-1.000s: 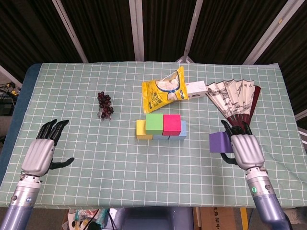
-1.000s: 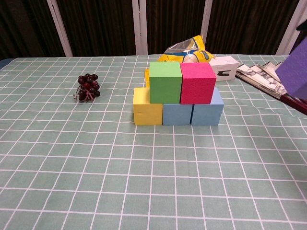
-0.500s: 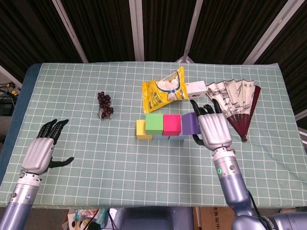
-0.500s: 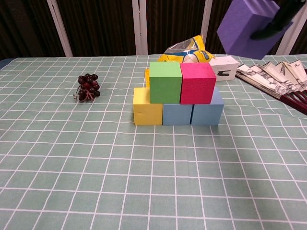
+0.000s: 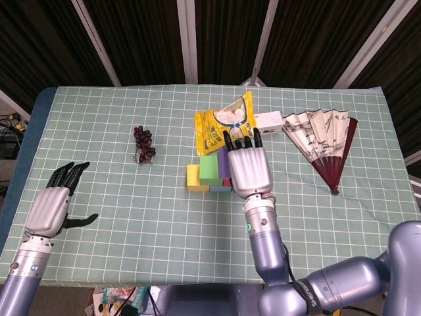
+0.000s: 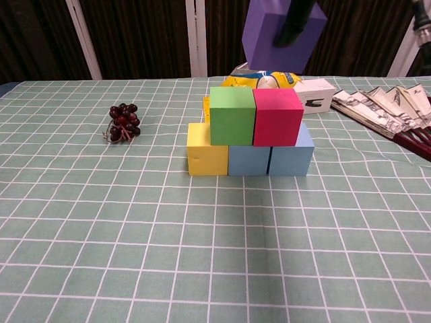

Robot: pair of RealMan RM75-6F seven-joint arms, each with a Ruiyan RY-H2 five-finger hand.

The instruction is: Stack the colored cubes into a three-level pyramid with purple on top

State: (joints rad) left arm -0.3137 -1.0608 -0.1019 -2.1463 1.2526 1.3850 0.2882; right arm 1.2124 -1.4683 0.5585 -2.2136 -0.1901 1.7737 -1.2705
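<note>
A yellow cube (image 6: 207, 149) and two blue cubes (image 6: 291, 153) form the bottom row, with a green cube (image 6: 232, 115) and a pink cube (image 6: 277, 116) on top of them. My right hand (image 5: 248, 168) holds the purple cube (image 6: 282, 33) in the air above the pink cube, a clear gap below it. In the head view that hand covers the pink cube and most of the purple cube (image 5: 223, 162); the green cube (image 5: 210, 168) and yellow cube (image 5: 194, 177) still show. My left hand (image 5: 52, 206) hovers open near the table's front left, holding nothing.
A bunch of dark grapes (image 5: 144, 144) lies left of the stack. Behind the stack are a yellow snack bag (image 5: 223, 123) and a small white box (image 5: 269, 121). A spread paper fan (image 5: 325, 139) lies at the right. Green checked cloth (image 5: 145, 224) covers the table.
My right hand has carried the purple cube up off the table's right side and leftward, to above the stack. The left hand has barely moved.
</note>
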